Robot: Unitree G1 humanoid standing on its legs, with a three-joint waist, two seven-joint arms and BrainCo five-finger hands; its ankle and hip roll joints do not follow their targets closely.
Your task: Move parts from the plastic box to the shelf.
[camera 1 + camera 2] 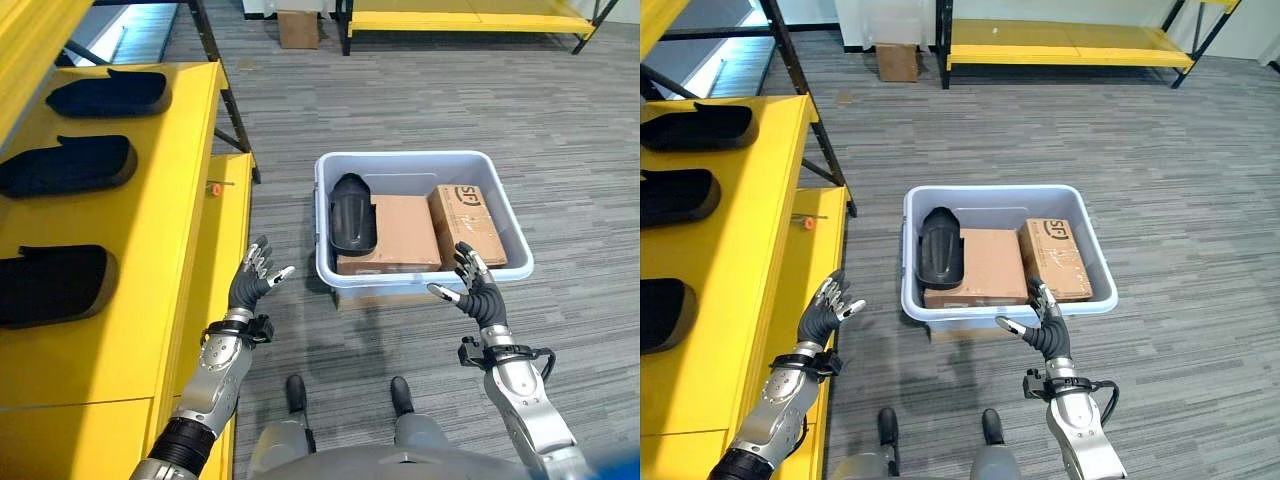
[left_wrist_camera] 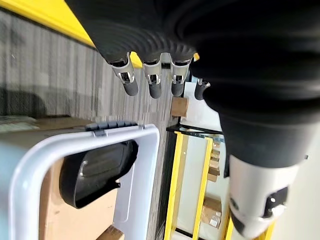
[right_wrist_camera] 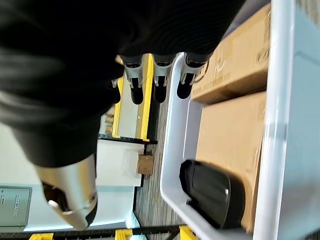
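Observation:
A pale blue plastic box [image 1: 422, 274] stands on a cardboard box ahead of me. Inside it a black moulded part [image 1: 352, 213] lies at the left on cardboard boxes [image 1: 405, 233]; the part [image 2: 97, 171] also appears in both wrist views [image 3: 212, 193]. Three similar black parts [image 1: 68, 165] lie in a row on the yellow shelf [image 1: 150, 290] at my left. My left hand [image 1: 250, 282] hovers open between shelf and box, holding nothing. My right hand [image 1: 474, 290] is open just before the box's near rim, empty as well.
A lower yellow shelf level [image 1: 222, 230] carries a small orange object [image 1: 213, 188]. Black shelf legs [image 1: 232, 100] stand on the grey carpet. Another yellow rack [image 1: 470, 20] and a cardboard box [image 1: 298, 29] are at the far side.

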